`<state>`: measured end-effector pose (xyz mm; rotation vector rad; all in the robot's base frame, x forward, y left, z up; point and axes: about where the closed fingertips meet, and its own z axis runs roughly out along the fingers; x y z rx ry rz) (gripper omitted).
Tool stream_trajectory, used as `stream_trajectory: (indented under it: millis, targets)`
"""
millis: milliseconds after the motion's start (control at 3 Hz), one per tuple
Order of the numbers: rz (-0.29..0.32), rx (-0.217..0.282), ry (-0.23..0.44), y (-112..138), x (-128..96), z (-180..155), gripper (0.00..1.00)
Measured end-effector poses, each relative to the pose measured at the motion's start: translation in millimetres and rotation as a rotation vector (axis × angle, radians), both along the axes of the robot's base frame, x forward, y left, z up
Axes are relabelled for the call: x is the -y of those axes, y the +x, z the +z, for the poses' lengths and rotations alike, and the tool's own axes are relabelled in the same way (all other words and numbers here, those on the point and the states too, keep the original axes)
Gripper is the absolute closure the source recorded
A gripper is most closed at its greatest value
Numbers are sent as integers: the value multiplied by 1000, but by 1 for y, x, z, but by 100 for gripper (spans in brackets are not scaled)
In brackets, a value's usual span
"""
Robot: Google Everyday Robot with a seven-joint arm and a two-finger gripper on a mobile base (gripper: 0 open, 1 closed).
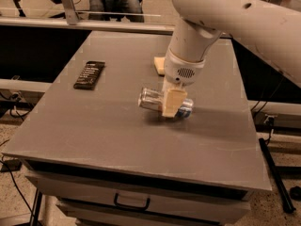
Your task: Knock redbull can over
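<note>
Nearest the camera, a drawer (131, 203) closes the front below the grey surface (94, 140). At mid-surface the can (151, 99) lies on its side, silver end to the left and blue end to the right, its shadow directly beneath it. Whether it rests on the surface or hangs just above cannot be told.

The step in hand appears to be setting the toppled can down. It is best done by lowering until the can's side bears fully on the surface. The pincer (170, 108) should then lift straight up, so that the can neither rolls nor is dragged.

The pincer comes down from above and is opening across the can's middle. The near finger crosses the can's front and the far one is hidden behind it, so both ends of the can project sideways.

Further back, a wrapped snack bar lies well to the left. A sponge (160, 65) shows just behind the arm (235, 13).
</note>
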<state>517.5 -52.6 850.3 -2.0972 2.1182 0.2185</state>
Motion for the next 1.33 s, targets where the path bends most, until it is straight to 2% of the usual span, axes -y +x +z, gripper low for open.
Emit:
stream_trajectory:
  millis: [667,1000,1333]
  targets:
    - [2,6,3,1,-2,-1,0]
    - [-2,10,9,1,0,0,0]
    - [-41,54,81,5,28,6,0]
